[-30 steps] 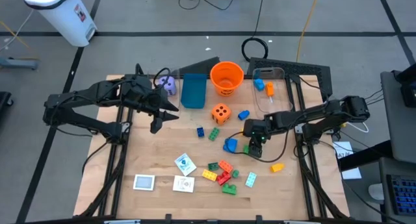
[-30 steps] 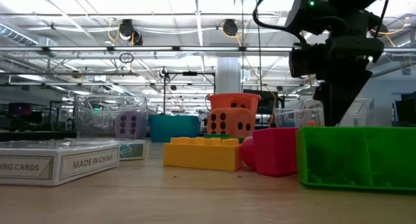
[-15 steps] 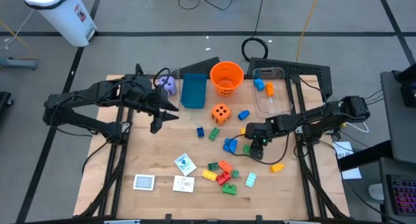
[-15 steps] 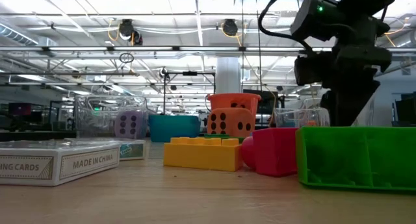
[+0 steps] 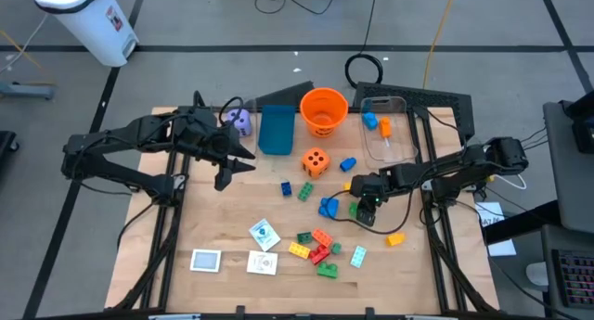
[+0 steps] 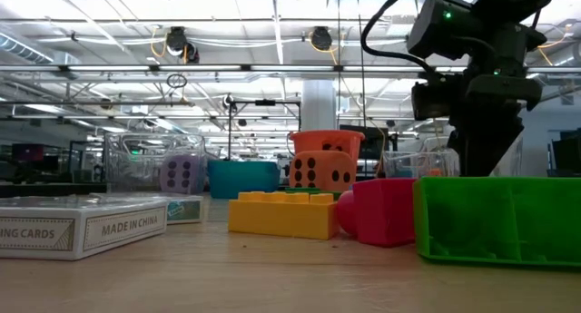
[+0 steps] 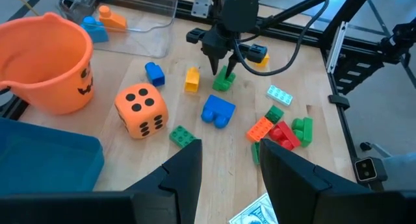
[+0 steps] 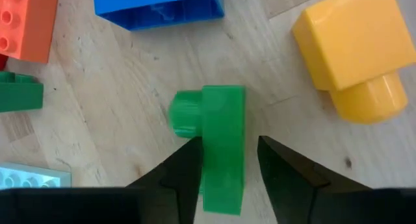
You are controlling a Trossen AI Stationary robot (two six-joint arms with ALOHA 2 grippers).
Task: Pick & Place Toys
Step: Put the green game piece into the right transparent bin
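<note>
The right gripper (image 5: pixel 363 211) is down low over the counter (image 5: pixel 223 232), toward its right edge. Its two fingers (image 8: pixel 179 169) stand one on each side of a small green brick (image 8: pixel 220 143). They are narrow and sit right beside the brick, but the pictures do not show for sure if they squeeze it. The green brick lies on its side on the wood. A big blue brick (image 5: pixel 329 207) sits just beside it, toward the middle of the counter. A yellow block (image 7: pixel 191 79) lies near it on the other side.

The left gripper (image 5: pixel 227 169) hangs above the left part of the counter, well apart from the toys. Its fingers (image 7: pixel 185 178) are a little apart and hold nothing.

The orange dice (image 5: pixel 316 161) sits near the middle of the counter, in front of the orange bucket (image 5: pixel 323 111) at the back edge. The purple dice (image 5: pixel 240 122) is at the back edge too, beside the teal box (image 5: pixel 276 130). A clear bin (image 5: pixel 390 130) at the back right holds a few small bricks. A pile of red, orange, green and yellow bricks (image 5: pixel 319 250) lies near the front edge. Three white cards (image 5: pixel 263 235) lie near the front left corner.
</note>
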